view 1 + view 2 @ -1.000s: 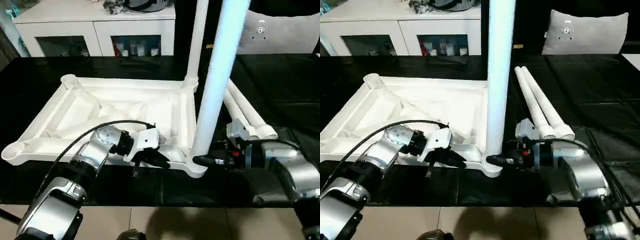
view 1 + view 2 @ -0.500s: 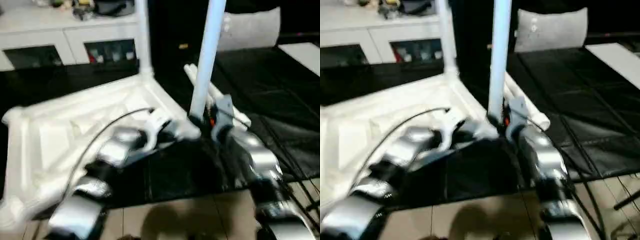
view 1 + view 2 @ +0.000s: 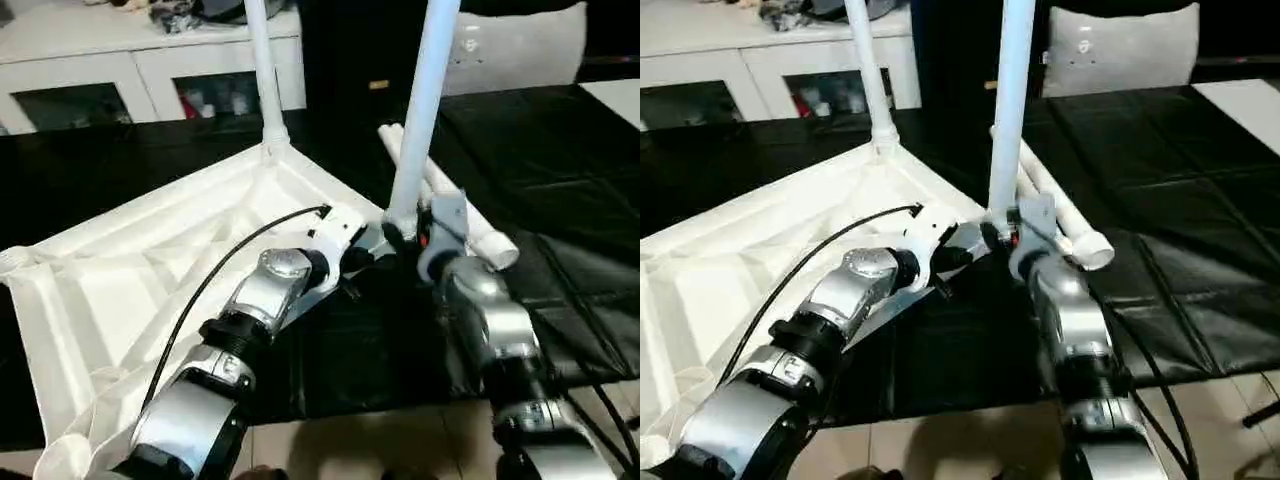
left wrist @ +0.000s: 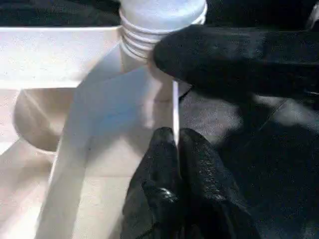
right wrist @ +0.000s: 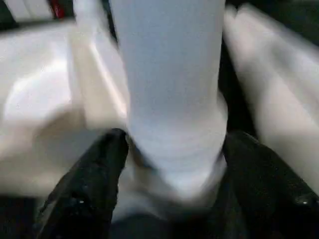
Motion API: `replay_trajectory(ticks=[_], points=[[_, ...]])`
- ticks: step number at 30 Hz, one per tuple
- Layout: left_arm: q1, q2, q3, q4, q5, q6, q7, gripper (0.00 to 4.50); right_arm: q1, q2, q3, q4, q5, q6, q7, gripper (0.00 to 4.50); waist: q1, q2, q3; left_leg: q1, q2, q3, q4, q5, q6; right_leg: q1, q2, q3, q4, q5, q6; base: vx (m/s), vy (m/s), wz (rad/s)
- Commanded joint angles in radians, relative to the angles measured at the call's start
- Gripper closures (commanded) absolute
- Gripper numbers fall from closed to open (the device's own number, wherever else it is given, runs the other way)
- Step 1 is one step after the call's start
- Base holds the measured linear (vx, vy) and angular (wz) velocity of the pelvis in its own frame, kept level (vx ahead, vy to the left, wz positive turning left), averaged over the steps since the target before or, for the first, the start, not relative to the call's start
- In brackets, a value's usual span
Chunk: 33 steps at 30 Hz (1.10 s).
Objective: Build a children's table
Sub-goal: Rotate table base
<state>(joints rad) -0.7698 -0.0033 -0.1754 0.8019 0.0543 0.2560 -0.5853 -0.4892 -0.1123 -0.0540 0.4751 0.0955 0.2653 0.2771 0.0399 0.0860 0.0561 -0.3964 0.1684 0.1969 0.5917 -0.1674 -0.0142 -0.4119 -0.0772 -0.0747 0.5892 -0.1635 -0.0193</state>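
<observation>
Left eye view: the white table top [image 3: 120, 270] is seen upside down on the black counter [image 3: 560, 170]. The left pincer [image 3: 352, 262] is squeezed shut beside a standing leg [image 3: 420, 110]. The right pincer [image 5: 169, 164] is spread around that leg's bottom.

Both head views look forward and down over the silver forearms onto the black worktop [image 3: 560, 150], set slightly apart, sharing the upturned table top [image 3: 120, 280] and the near upright leg [image 3: 425, 100]. Each wrist view sits very close to that leg's base [image 5: 172, 124], facing it from opposite sides.
</observation>
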Motion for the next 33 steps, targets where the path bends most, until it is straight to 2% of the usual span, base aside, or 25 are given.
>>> replay_trajectory(ticks=[1,3,4,5,6,7,9,10,12,13,14,15,19,20,24,26,27,30,33], points=[[-0.07,0.028,0.017,-0.005,-0.001,-0.103,0.0,4.5,0.045,-0.02,-0.002,-0.071,0.016,0.016,0.033,0.73,0.011,-0.016,-0.087,0.018,0.051,-0.032,-0.05,-0.135,0.127,0.065,-0.074,0.038,-0.067,-0.129,-0.22,0.0,0.0,0.0],[-0.089,0.038,0.019,0.04,0.008,-0.138,0.003,4.5,0.079,-0.038,0.0,-0.124,0.014,0.006,0.04,0.53,0.015,-0.02,-0.086,0.013,0.05,-0.033,-0.049,-0.131,0.133,0.064,-0.074,0.039,-0.067,-0.135,-0.202,0.0,0.0,0.0],[-0.102,0.04,0.022,0.065,0.009,-0.155,0.007,4.5,0.094,-0.044,-0.001,-0.148,0.019,0.002,0.048,0.45,0.012,-0.032,-0.084,0.008,0.047,-0.032,-0.049,-0.128,0.137,0.066,-0.072,0.037,-0.07,-0.141,-0.195,0.0,0.0,0.0],[-0.105,0.04,0.022,0.07,0.01,-0.159,0.009,4.5,0.096,-0.044,-0.002,-0.152,0.02,0.001,0.047,0.38,0.017,-0.025,-0.085,0.015,0.049,-0.032,-0.048,-0.137,0.133,0.062,-0.075,0.038,-0.07,-0.163,-0.192,0.0,0.0,0.0],[-0.124,0.043,0.022,0.105,0.017,-0.185,0.021,4.5,0.108,-0.044,-0.009,-0.176,0.028,-0.004,0.046,0.38,0.013,-0.034,-0.084,0.011,0.048,-0.031,-0.048,-0.138,0.133,0.063,-0.074,0.038,-0.071,-0.173,-0.19,0.0,0.0,0.0],[-0.134,0.044,0.022,0.122,0.02,-0.197,0.028,4.5,0.112,-0.043,-0.013,-0.188,0.035,-0.005,0.048,0.19,0.015,-0.03,-0.083,0.015,0.047,-0.03,-0.047,-0.147,0.13,0.058,-0.074,0.038,-0.074,-0.205,-0.186,0.0,0.0,0.0],[-0.143,0.043,0.03,0.136,0.012,-0.204,0.028,4.5,0.115,-0.041,-0.016,-0.198,0.045,-0.003,0.053,0.03,0.015,-0.03,-0.083,0.015,0.048,-0.03,-0.048,-0.149,0.128,0.058,-0.075,0.038,-0.074,-0.22,-0.181,0.0,0.0,0.0],[-0.165,0.043,0.057,0.17,-0.012,-0.216,0.022,4.23,0.119,-0.031,-0.017,-0.226,0.053,0.003,0.05,0.01,0.015,-0.023,-0.082,0.016,0.048,-0.03,-0.047,-0.147,0.127,0.054,-0.074,0.038,-0.076,-0.222,-0.181,0.0,0.0,0.0],[-0.182,0.046,0.076,0.198,-0.027,-0.229,0.025,4.07,0.123,-0.024,-0.01,-0.252,0.06,0.035,0.052,0.0,0.015,-0.022,-0.084,0.014,0.048,-0.032,-0.048,-0.139,0.129,0.056,-0.073,0.037,-0.073,-0.188,-0.186,0.0,0.0,0.0],[-0.19,0.047,0.08,0.214,-0.029,-0.238,0.026,4.07,0.128,-0.025,-0.003,-0.264,0.063,0.051,0.057,0.0,0.015,-0.017,-0.086,0.016,0.049,-0.033,-0.047,-0.136,0.13,0.057,-0.073,0.037,-0.07,-0.173,-0.19,0.0,0.0,0.0],[-0.192,0.048,0.081,0.219,-0.029,-0.242,0.027,3.93,0.129,-0.025,-0.001,-0.269,0.064,0.056,0.058,0.0,0.017,-0.02,-0.086,0.016,0.05,-0.033,-0.047,-0.137,0.132,0.057,-0.074,0.037,-0.069,-0.154,-0.201,0.0,0.0,0.0],[-0.2,0.049,0.083,0.24,-0.031,-0.255,0.025,3.85,0.136,-0.028,0.009,-0.281,0.058,0.054,0.059,0.0,0.019,-0.017,-0.086,0.018,0.051,-0.033,-0.047,-0.14,0.129,0.056,-0.074,0.037,-0.067,-0.149,-0.207,0.0,0.0,0.0],[-0.206,0.052,0.097,0.26,-0.047,-0.271,-0.003,3.61,0.155,-0.022,0.015,-0.304,0.048,0.062,0.044,0.0,0.025,-0.02,-0.079,0.019,0.048,-0.03,-0.051,-0.181,0.108,0.057,-0.076,0.037,-0.077,-0.226,-0.193,0.0,0.0,0.0],[-0.203,0.055,0.1,0.258,-0.047,-0.271,-0.005,3.41,0.159,-0.021,0.014,-0.308,0.048,0.063,0.043,0.0,0.025,-0.019,-0.08,0.02,0.048,-0.031,-0.051,-0.184,0.103,0.057,-0.076,0.038,-0.078,-0.244,-0.185,0.0,0.0,0.0],[-0.191,0.077,0.108,0.241,-0.047,-0.279,-0.005,3.25,0.173,-0.026,0.015,-0.329,0.05,0.078,0.044,0.0,0.026,-0.02,-0.082,0.019,0.05,-0.033,-0.051,-0.179,0.099,0.056,-0.075,0.037,-0.078,-0.248,-0.174,0.0,0.0,0.0],[-0.183,0.091,0.113,0.223,-0.049,-0.281,-0.007,3.02,0.177,-0.029,0.019,-0.338,0.053,0.087,0.047,0.0,0.026,-0.022,-0.08,0.017,0.05,-0.034,-0.053,-0.185,0.097,0.057,-0.076,0.038,-0.076,-0.259,-0.173,0.0,0.0,0.0],[-0.166,0.114,0.113,0.189,-0.048,-0.279,-0.014,3.02,0.181,-0.038,0.031,-0.347,0.051,0.099,0.059,0.0,0.024,-0.024,-0.08,0.015,0.049,-0.034,-0.053,-0.185,0.096,0.058,-0.075,0.037,-0.077,-0.262,-0.172,0.0,0.0,0.0],[-0.115,0.18,0.114,0.077,-0.039,-0.251,-0.022,2.77,0.187,-0.061,0.073,-0.36,0.036,0.135,0.089,0.0,0.023,-0.019,-0.079,0.019,0.053,-0.034,-0.054,-0.199,0.089,0.053,-0.075,0.039,-0.076,-0.281,-0.17,0.0,0.0,0.0],[-0.087,0.213,0.119,0.013,-0.038,-0.215,-0.032,2.77,0.186,-0.066,0.083,-0.36,0.03,0.155,0.092,0.0,0.021,-0.016,-0.078,0.021,0.054,-0.033,-0.055,-0.207,0.078,0.047,-0.073,0.04,-0.076,-0.292,-0.169,0.0,0.0,0.0]])
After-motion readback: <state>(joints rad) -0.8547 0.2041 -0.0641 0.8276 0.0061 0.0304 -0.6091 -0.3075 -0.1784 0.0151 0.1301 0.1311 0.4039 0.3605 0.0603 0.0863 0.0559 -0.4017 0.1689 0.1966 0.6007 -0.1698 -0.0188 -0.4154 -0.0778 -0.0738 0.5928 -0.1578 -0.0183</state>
